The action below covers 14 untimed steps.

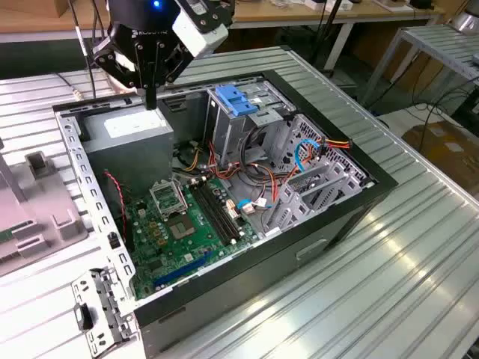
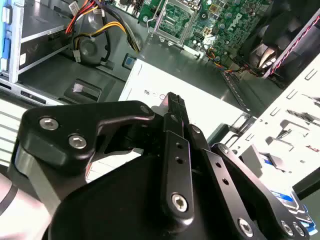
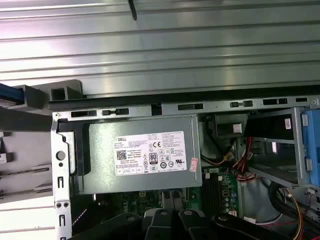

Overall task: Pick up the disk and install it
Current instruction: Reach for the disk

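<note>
Gripper [image 1: 152, 103]: black, on the single arm. Its fingers are drawn together to a narrow tip with nothing between them, seen most plainly in the second wrist view [image 2: 174, 98].

Position: it hangs tip-down over the power supply box [image 1: 127, 138], the grey box with a white sticker in the far corner of the open computer case [image 1: 378, 187]. It is near the box's top but apart from it.

Disk [image 3: 9, 91]: entered with reserve. A bright blue edge at the border of the first wrist view is taken for its carrier. It lies outside the case, just beside a grey fixture [image 3: 65, 92] on the ribbed table [image 1: 389, 284]. Too little of it shows to tell how it lies.

Case contents: motherboard [image 1: 187, 224] on the floor of the case; metal drive cage [image 1: 251, 131] on the side away from the power supply, with a light-blue latch [image 1: 236, 99] on top.

Progress, as judged: the pick-up is not done, since the gripper is empty and well apart from the disk. Installation is not begun. The whole task remains.
</note>
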{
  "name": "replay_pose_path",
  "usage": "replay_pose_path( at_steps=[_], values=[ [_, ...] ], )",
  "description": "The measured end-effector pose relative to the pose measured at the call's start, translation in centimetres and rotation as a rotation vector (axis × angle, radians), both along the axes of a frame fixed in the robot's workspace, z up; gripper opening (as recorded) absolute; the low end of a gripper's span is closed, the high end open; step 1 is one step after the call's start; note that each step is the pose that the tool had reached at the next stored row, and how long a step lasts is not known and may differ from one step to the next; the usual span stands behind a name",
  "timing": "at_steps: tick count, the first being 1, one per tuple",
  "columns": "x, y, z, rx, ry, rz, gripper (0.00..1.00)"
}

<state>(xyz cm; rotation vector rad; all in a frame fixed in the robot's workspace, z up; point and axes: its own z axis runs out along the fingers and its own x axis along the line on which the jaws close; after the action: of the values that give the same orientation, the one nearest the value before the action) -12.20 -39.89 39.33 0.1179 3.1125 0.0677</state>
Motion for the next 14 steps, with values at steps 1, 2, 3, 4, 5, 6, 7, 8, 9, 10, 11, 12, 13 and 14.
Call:
replay_pose_path(
  at_steps=[1,2,3,4,5,6,7,8,9,10,11,12,13,14],
  values=[
    [-0.17,0.0,0.0,0.0,0.0,0.0,0.11],
    [-0.22,0.0,0.0,0.0,0.0,0.0,0.11],
    [-0.3,0.0,0.0,0.0,0.0,0.0,0.11],
    [-0.36,0.0,0.0,0.0,0.0,0.0,0.11],
    [-0.41,0.0,0.0,0.0,-0.0001,0.0,0.11],
    [-0.5,0.0,0.0,0.0,-0.0001,0.0,0.11],
    [-0.56,0.0,0.0,0.0,0.0,0.0,0.11],
    [-0.63,0.0,0.0,0.0,0.0,0.0,0.11],
    [-0.67,0.0,0.0,0.0,0.0,0.0,0.11],
    [-0.71,0.0,0.0,0.0,0.0,0.0,0.11],
    [-0.76,0.0,0.0,0.0,0.0,0.0,0.11],
    [-0.81,0.0,0.0,0.0,0.0,0.0,0.11],
    [-0.84,0.0,0.0,0.0,0.0,0.0,0.11],
    [-0.88,0.0,0.0,0.0,0.0,0.0,0.11]
  ],
)
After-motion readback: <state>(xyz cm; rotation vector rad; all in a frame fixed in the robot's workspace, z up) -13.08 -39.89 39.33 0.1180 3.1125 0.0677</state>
